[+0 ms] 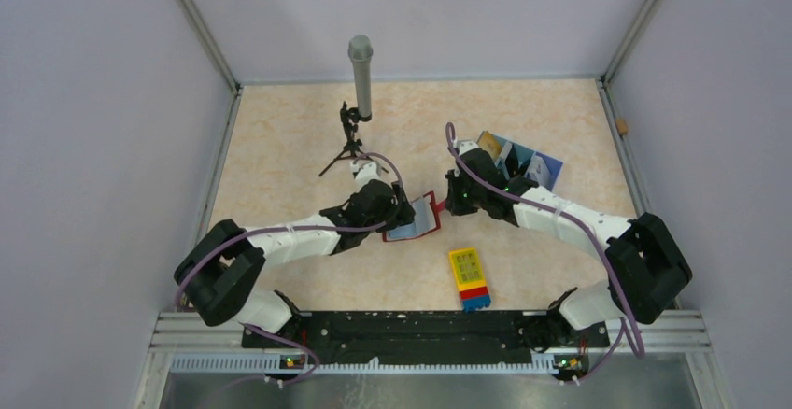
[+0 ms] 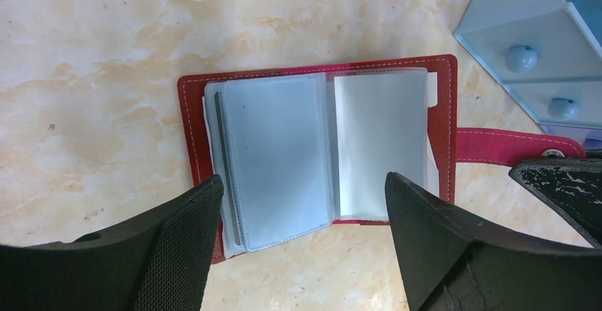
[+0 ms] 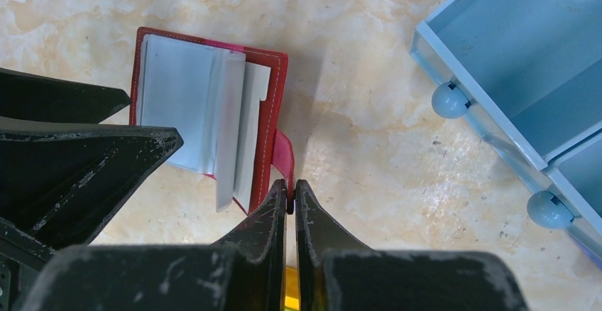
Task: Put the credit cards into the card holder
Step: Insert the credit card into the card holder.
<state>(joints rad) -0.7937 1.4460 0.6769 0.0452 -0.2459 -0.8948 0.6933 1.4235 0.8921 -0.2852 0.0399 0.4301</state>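
left arm: reaches from its base at the near left across to the table's middle, with the left gripper (image 2: 302,183) above the near edge of the card holder (image 2: 319,148).
left gripper: fingers (image 2: 177,233) spread wide, one on each side of the open holder, gripping nothing.
right arm: bends in from the near right, wrist turned toward the holder's tab side.
right gripper (image 3: 290,187): jaws pinched narrow on the end of the red closure tab (image 3: 282,156).
card holder: lies open and flat on the table (image 1: 280,166) between the two grippers, just beside the light-blue tray (image 3: 497,48).
left wrist view only: both spreads of clear sleeves, with a thin dark edge in the left stack; what it is cannot be told.
right wrist view only: the pinch on the tab and one sleeve standing up.
top view only: both arms whole, the yellow, red and blue block (image 1: 470,278) near the holder, and the microphone stand (image 1: 358,91) farther back.
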